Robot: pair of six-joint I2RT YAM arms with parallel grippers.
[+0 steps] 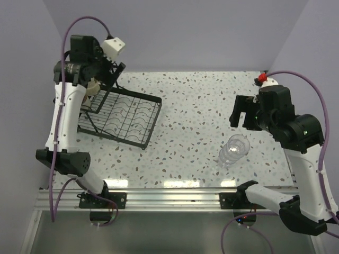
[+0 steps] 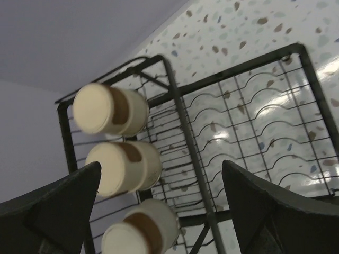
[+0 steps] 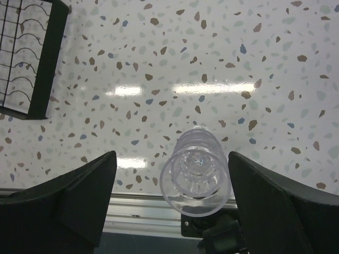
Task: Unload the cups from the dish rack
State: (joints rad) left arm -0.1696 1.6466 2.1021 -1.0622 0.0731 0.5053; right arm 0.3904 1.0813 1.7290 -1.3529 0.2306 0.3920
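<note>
Since the left arm (image 1: 63,121) hangs with its jaws spread wide and empty over the raised basket tier at the upper left of the overhead view, I judge the step in hand to be lifting one of the three cream cups (image 2: 124,168) out of the dish rack (image 1: 154,120). In the left wrist view the cups stand upside down in a column left of centre, closer to the left jaw than the right. I would shift that way until one cup sits midway, then come down across its round wall and not its flat end. I would close gently, because a smooth cylinder can roll or squirt out between flat pads. The thin black wires crowd close around the cups, so I would lift straight up to avoid snagging one. Each cup looks matte and opaque, with a pale disc end and a brown patch, though the view is a little blurred. At the lower right of the overhead view the right arm (image 1: 310,159) also has its jaws open, holding nothing. They hang well above a nested stack of clear tumblers (image 3: 196,172), ribbed and glossy, resting on the speckled tabletop (image 1: 196,116) near the metal rail (image 1: 175,198).
</note>
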